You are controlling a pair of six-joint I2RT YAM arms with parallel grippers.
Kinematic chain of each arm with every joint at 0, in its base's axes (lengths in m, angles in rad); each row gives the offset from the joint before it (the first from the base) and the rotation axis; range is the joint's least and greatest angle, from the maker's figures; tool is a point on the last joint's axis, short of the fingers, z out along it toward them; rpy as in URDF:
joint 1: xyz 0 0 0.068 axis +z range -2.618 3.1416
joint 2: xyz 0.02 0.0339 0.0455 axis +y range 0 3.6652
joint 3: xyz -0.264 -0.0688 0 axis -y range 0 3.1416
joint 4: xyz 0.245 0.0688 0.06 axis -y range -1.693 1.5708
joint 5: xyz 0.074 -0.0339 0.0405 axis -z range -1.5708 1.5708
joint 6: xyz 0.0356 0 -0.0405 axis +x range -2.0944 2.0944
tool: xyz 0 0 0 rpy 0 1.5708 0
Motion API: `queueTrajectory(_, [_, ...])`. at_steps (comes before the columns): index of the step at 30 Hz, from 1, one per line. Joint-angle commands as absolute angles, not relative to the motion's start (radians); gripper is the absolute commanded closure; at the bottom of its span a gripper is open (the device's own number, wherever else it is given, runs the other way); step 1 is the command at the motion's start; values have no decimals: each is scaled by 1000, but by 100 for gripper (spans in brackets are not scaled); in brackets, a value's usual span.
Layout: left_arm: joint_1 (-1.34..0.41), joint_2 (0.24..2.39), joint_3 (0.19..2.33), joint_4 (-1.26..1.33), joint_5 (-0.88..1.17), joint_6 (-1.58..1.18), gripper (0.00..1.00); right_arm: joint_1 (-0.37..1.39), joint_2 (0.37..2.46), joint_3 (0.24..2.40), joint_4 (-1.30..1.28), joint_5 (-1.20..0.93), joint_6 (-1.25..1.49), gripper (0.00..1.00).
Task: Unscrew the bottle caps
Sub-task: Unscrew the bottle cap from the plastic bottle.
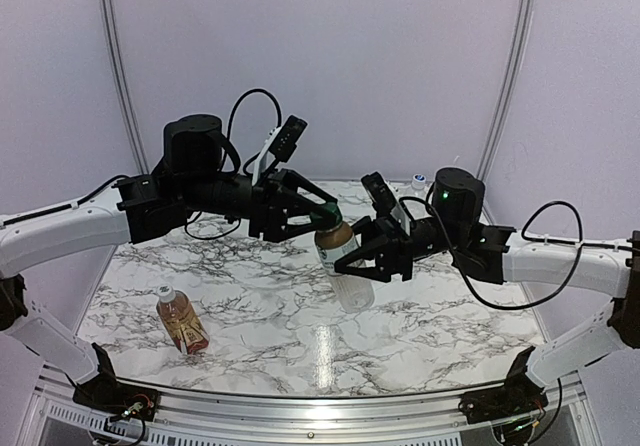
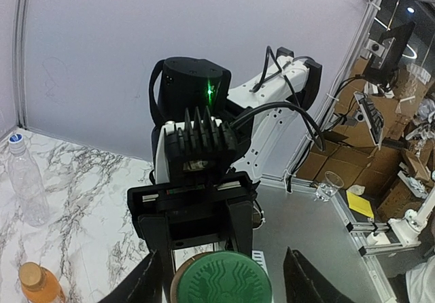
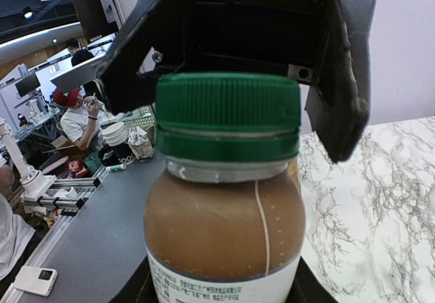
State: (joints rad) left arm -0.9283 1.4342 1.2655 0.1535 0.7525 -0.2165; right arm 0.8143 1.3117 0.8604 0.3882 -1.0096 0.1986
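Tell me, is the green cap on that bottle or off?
On. The green cap sits level on the neck of the bottle, its ring right beneath.

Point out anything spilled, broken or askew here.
Nothing is spilled or broken. The green cap sits straight on the brown bottle. The brown bottle is held at a slant, and the red-label bottle on the near left of the table looks slanted; whether it lies down or stands, I cannot tell.

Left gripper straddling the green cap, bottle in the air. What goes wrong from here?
1. Right gripper holds the brown bottle mid-air by its body; it may spin with the green cap rather than the cap loosening.
2. Liquid reaches the neck; once uncapped, any jolt could spill it.
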Motion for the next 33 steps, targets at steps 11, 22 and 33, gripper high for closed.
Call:
queueTrajectory(11, [-927, 1451, 1258, 181, 750, -217, 81, 800, 1322, 871, 407, -992, 214, 79])
queueTrajectory(22, [-932, 1436, 1257, 165, 482, -382, 100, 797, 1283, 934, 163, -659, 70, 82])
queueTrajectory(33, [-1010, 1447, 1304, 68, 31, -688, 100, 799, 1282, 962, 88, -399, 3, 83])
